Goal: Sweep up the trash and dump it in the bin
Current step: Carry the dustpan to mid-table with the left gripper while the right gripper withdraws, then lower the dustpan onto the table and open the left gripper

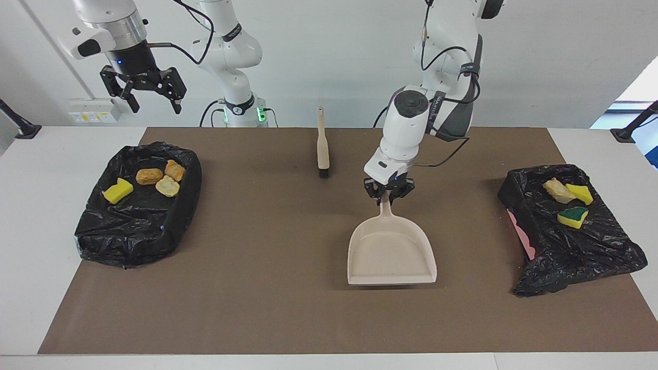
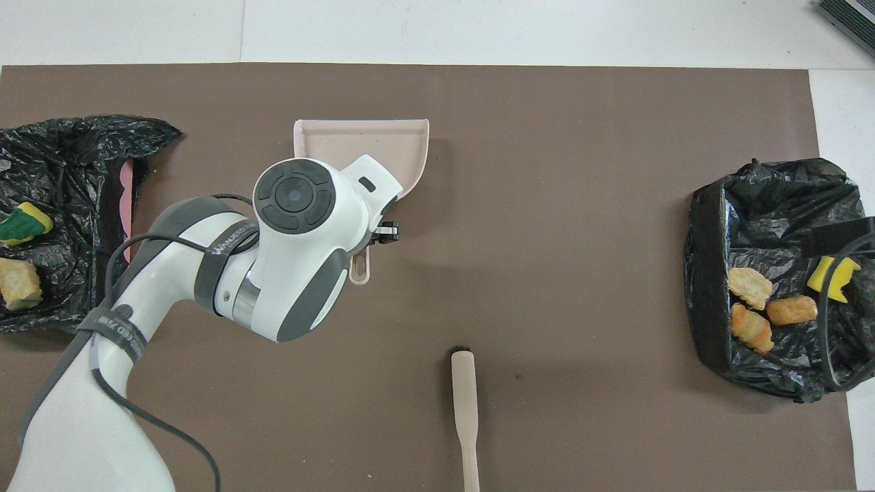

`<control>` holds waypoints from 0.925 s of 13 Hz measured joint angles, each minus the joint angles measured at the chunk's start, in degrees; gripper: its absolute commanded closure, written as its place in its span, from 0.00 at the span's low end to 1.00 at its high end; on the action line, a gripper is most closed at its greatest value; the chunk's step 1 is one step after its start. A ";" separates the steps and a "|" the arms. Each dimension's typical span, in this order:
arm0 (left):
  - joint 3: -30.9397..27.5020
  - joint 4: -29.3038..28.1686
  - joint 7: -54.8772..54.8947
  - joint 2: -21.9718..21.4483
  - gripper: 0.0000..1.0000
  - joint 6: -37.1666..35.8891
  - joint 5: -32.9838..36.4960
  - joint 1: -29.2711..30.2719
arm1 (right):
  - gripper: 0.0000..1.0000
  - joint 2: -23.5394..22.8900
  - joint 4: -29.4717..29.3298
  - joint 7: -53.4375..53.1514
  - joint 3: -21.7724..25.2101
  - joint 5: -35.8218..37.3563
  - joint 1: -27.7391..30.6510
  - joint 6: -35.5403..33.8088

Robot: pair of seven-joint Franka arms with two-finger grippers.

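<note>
My left gripper (image 1: 386, 198) is shut on the handle of the beige dustpan (image 1: 390, 254), which is held empty above the brown mat near the table's middle; in the overhead view the wrist covers most of the dustpan (image 2: 360, 147). My right gripper (image 1: 149, 97) hangs open, high over the right arm's end. Trash lies in two black-bagged bins. The bin (image 1: 128, 246) at the right arm's end holds bread chunks (image 1: 149, 176) and a yellow sponge (image 1: 117, 191). In the bin (image 1: 581, 257) at the left arm's end lie a green-backed sponge (image 1: 573, 217), a pale chunk (image 1: 558, 190) and a yellow sponge (image 1: 581, 192).
The beige brush (image 1: 322, 144) lies on the mat near the robots, bristles pointing away from them; it also shows in the overhead view as the brush (image 2: 465, 410). A brown mat (image 1: 257, 288) covers most of the white table. A pink edge (image 1: 516, 226) shows under the bag at the left arm's end.
</note>
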State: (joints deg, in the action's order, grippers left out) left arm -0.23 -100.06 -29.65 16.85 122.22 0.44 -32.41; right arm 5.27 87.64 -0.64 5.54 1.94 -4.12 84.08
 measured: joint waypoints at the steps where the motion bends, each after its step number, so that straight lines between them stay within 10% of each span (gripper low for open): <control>1: -0.02 1.77 -1.17 1.48 1.00 -0.01 -0.03 -1.21 | 0.00 -0.01 0.00 0.01 0.22 0.00 0.22 0.01; 12: -0.12 18.86 -12.83 17.85 1.00 0.77 -0.06 -7.29 | 0.00 0.21 -0.30 0.04 0.23 -0.11 -0.07 0.36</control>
State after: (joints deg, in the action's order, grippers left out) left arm -0.35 -81.20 -42.49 34.70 122.99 0.38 -39.70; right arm 5.48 87.35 -0.60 5.77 1.83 -4.19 84.44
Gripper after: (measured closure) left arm 0.687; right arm 0.000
